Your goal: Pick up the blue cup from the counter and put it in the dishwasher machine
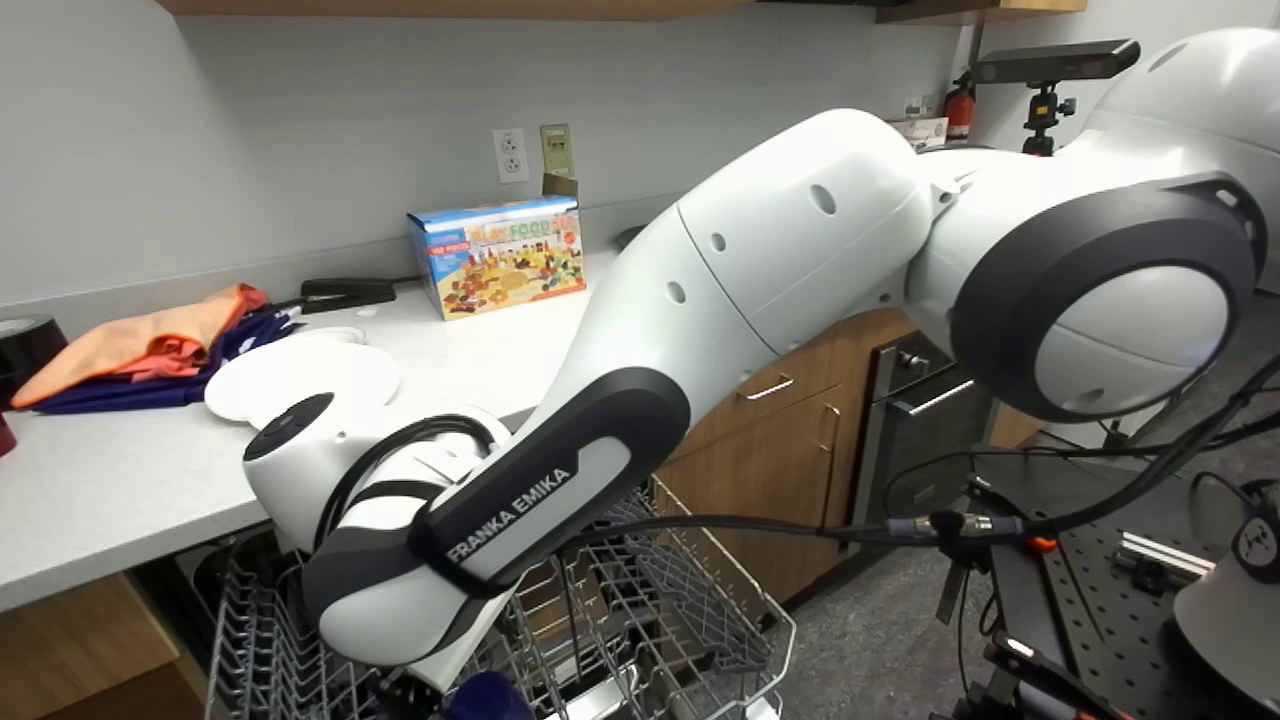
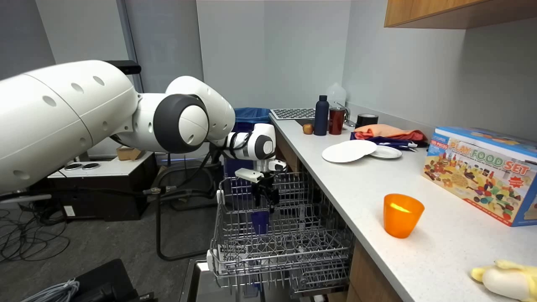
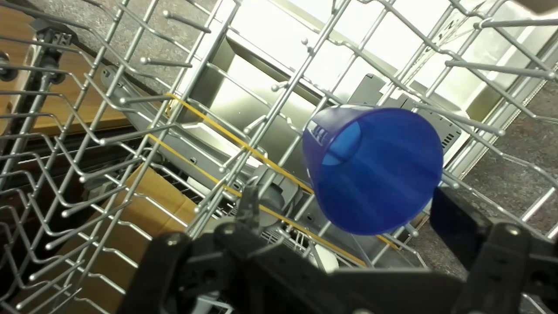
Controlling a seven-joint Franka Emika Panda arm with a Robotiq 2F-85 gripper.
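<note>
The blue cup (image 3: 383, 174) is down in the dishwasher machine rack (image 2: 310, 242), right of center in the wrist view, mouth facing us. The gripper (image 3: 344, 198) has its fingers (image 3: 457, 223) spread wide, honestly can't tell if one's touching the cup.

Even light covers the counter (image 2: 356, 184) in both exterior views; a diffuse shadow falls on the wall (image 1: 370, 120) below the cabinet (image 1: 430, 8). Yellow light glows inside the orange cup (image 2: 401, 222). In the wrist view, glare bleaches the door (image 3: 261, 26) nearly white; the near gripper (image 3: 348, 203) looks dark and soft.
</note>
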